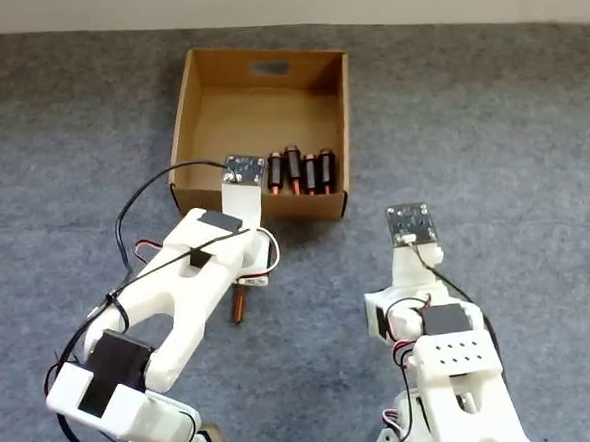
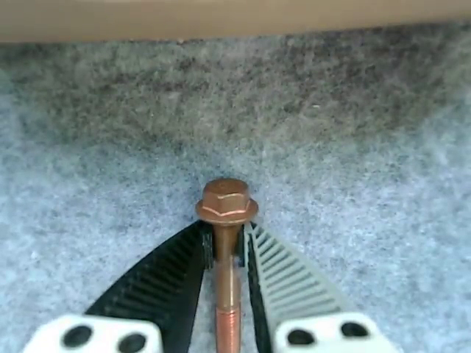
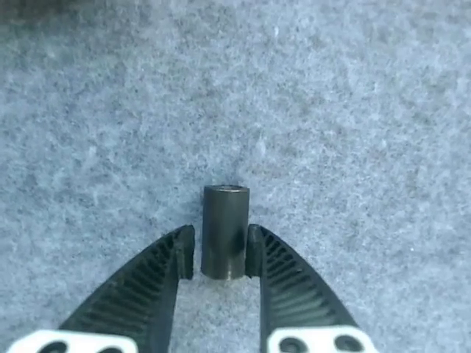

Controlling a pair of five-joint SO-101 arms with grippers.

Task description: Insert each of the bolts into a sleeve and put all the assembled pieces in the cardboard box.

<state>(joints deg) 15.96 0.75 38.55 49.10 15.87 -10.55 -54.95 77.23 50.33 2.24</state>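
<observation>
Left gripper (image 2: 228,241) fingers tight on bolt (image 2: 226,204) shank; right gripper (image 3: 221,251) fingers part open either side of sleeve (image 3: 224,219).

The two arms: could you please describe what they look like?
The left arm and right arm are blocky white plastic with black motors and black and red cables. The left tool has one black, one pale grey ribbed finger; the right tool two black.
</observation>
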